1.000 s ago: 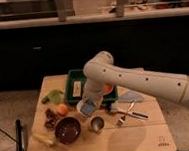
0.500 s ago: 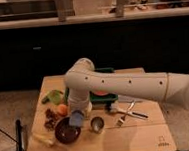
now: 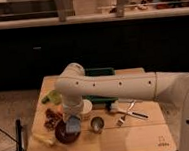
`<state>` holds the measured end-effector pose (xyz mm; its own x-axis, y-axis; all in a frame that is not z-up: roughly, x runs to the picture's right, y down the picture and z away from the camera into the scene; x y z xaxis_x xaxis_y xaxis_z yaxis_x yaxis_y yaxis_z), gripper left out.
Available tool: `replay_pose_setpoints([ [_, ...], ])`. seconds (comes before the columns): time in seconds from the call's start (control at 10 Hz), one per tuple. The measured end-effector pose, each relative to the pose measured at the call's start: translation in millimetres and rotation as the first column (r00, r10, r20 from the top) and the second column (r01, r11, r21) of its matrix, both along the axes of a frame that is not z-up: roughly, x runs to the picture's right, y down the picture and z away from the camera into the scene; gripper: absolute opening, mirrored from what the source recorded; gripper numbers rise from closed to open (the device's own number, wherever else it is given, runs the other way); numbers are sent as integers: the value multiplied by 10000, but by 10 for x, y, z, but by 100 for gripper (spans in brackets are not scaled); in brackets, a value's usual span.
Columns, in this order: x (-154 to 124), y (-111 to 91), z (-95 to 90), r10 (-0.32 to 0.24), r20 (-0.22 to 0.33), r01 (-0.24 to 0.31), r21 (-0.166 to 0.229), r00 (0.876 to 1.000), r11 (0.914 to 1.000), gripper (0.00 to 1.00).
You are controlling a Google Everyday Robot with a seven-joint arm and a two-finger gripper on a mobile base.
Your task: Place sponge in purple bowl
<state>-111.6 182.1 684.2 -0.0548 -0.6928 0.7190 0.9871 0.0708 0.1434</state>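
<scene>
Swung further left than half a second ago, now reaching down over the bowl (image 3: 67, 136) at the tabletop's (image 3: 144, 138) front-left. Hand (image 3: 72, 123) clamped on the sponge (image 3: 73, 125), held just above the bowl's rim. One sponge, one purple bowl, one metal cup (image 3: 97, 124) just right of the bowl, one green tray (image 3: 100, 72) behind the arm. Small dark mark near the tabletop's front-right corner, unreadable.

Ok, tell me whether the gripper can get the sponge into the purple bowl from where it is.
Probably yes. The gripper hangs over the purple bowl at the table's front left, with the sponge at its tip above the bowl's rim, and nothing lies between them.
</scene>
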Motion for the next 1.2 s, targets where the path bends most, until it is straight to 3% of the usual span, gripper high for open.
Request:
replay_pose_setpoints([
  [0.2, -51, 52, 43, -342, 207, 345, -109, 9992, 9993, 10],
  [0.3, -87, 76, 66, -471, 310, 475, -139, 9984, 9988, 15],
  [0.9, -415, 192, 195, -1185, 716, 1216, -407, 9904, 9917, 74],
  [1.0, -461, 233, 224, -1303, 750, 1342, -487, 9886, 9898, 80],
  [1.2, -502, 273, 265, -1384, 767, 1430, -571, 9874, 9881, 80],
])
